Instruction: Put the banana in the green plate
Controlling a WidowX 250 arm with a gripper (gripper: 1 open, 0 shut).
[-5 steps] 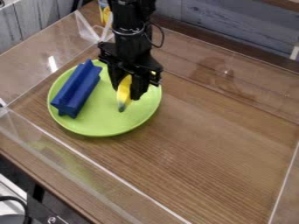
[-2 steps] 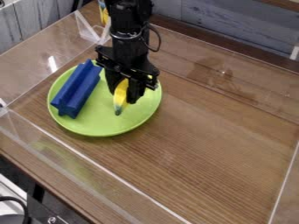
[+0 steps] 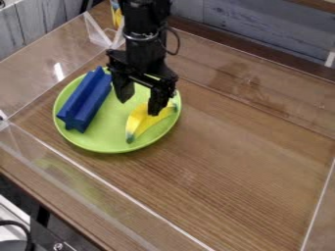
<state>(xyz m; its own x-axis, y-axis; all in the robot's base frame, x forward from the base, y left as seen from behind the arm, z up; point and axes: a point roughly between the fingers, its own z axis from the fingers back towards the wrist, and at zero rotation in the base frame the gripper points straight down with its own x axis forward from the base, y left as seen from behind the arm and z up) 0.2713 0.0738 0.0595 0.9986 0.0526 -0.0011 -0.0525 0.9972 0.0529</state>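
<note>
The yellow banana [image 3: 144, 124] lies on the right part of the lime-green plate [image 3: 98, 139], its dark tip pointing toward the plate's front rim. Directly above the banana's upper end stands my black gripper [image 3: 141, 95], pointing down and open, its two fingers spread to either side and clear of the fruit. A blue rectangular block [image 3: 86, 98] rests on the left side of the same plate.
The plate sits on a wooden tabletop [image 3: 249, 157] enclosed by low clear walls [image 3: 78, 191]. Grey plank boards run along the back. Bare wood stretches to the right of the plate.
The gripper has opened and let go of the banana, which dropped from hanging upright between the fingers to lying on the plate. The arm stayed in place.
</note>
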